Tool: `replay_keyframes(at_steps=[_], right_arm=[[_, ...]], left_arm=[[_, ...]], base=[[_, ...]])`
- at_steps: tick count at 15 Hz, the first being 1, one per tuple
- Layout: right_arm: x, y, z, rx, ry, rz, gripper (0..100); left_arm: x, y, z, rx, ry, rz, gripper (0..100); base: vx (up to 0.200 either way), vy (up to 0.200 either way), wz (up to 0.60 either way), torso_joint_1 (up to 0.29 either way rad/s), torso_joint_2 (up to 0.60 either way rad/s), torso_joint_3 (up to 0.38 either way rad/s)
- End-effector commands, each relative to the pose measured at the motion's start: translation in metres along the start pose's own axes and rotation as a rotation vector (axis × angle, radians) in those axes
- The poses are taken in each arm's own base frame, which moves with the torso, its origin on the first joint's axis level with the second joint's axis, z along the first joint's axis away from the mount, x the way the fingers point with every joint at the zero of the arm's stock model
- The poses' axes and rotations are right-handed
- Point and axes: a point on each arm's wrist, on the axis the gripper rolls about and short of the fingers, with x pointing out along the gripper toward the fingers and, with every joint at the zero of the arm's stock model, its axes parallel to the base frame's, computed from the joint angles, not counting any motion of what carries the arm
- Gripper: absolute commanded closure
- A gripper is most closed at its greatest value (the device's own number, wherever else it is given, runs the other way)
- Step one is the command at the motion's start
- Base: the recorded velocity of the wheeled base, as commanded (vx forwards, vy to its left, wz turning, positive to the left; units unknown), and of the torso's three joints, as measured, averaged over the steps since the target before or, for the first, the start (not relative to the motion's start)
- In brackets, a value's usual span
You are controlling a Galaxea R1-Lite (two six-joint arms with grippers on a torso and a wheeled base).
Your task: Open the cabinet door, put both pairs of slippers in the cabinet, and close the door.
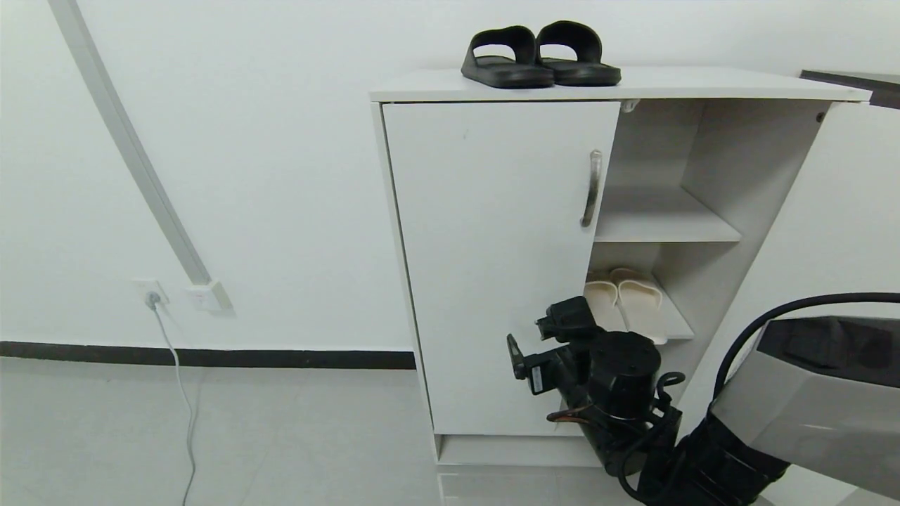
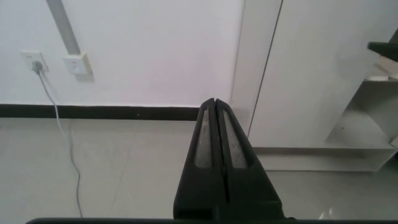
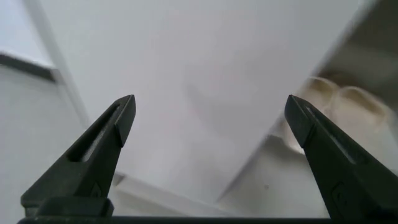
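A black pair of slippers (image 1: 541,56) lies on top of the white cabinet (image 1: 492,267). Its left door is closed, with a metal handle (image 1: 593,188). The right door (image 1: 837,211) is swung open. A cream pair of slippers (image 1: 626,299) rests on the lower inner shelf. My right gripper (image 1: 538,339) hangs open and empty in front of the closed door's lower part, just left of the cream pair. In the right wrist view that gripper (image 3: 211,109) faces the door panel, with the cream slippers (image 3: 336,99) off to one side. My left gripper (image 2: 214,102) is shut on nothing, low above the floor, facing the cabinet (image 2: 298,74).
The upper shelf (image 1: 661,218) inside the cabinet is bare. On the wall left of the cabinet are a socket (image 1: 149,289) with a grey cable (image 1: 184,400) trailing to the floor, and a slanted grey conduit (image 1: 126,140). Open tiled floor lies left of the cabinet.
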Motion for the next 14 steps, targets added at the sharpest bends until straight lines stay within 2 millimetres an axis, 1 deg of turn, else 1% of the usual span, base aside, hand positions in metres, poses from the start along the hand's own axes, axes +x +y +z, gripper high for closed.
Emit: replay_keyframes(at_steps=[1, 12, 14], right_arm=[[0.0, -0.0008, -0.0032, -0.007, 0.006, -0.001, 0], [-0.0015, 0.0018, 0.0001, -0.009, -0.02, 0.024, 0], [-0.0017, 0.0017, -0.0004, -0.011, -0.017, 0.024, 0]], left_arm=[[0.0001, 0.0, 0.0, -0.001, 0.002, 0.0, 100], [0.0001, 0.0001, 0.0, -0.001, 0.002, 0.002, 100], [0.0001, 0.0001, 0.0, -0.001, 0.002, 0.002, 100]], base=[[0.0, 0.0, 0.0, 0.0, 0.0, 0.0], [0.0, 0.0, 0.0, 0.0, 0.0, 0.0], [0.0, 0.0, 0.0, 0.002, -0.22, -0.276]])
